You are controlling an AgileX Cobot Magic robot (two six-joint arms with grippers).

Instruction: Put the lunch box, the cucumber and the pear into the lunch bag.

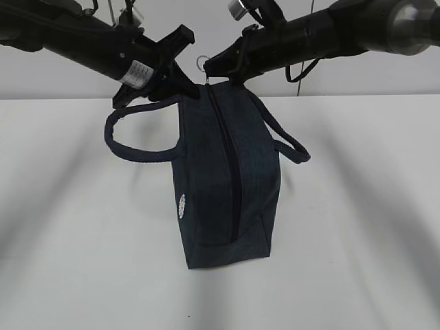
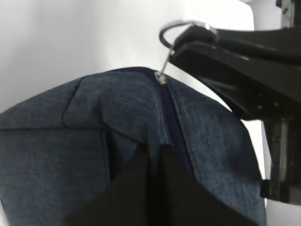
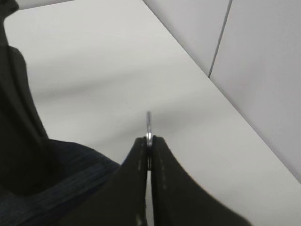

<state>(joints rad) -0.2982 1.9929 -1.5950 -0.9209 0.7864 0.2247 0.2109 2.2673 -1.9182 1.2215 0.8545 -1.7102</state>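
Note:
The dark navy lunch bag stands on the white table with its top zipper closed along its whole length. My right gripper is shut on the metal ring pull at the bag's far end; the ring sticks out beyond the tips of my right gripper. My left gripper is shut on a fold of the bag's fabric just beside the zipper, close to the ring. The lunch box, the cucumber and the pear are out of view.
The bag's two loop handles hang out to the left and right. A pale wall runs behind the table's far edge. Both arms meet above the bag's far end.

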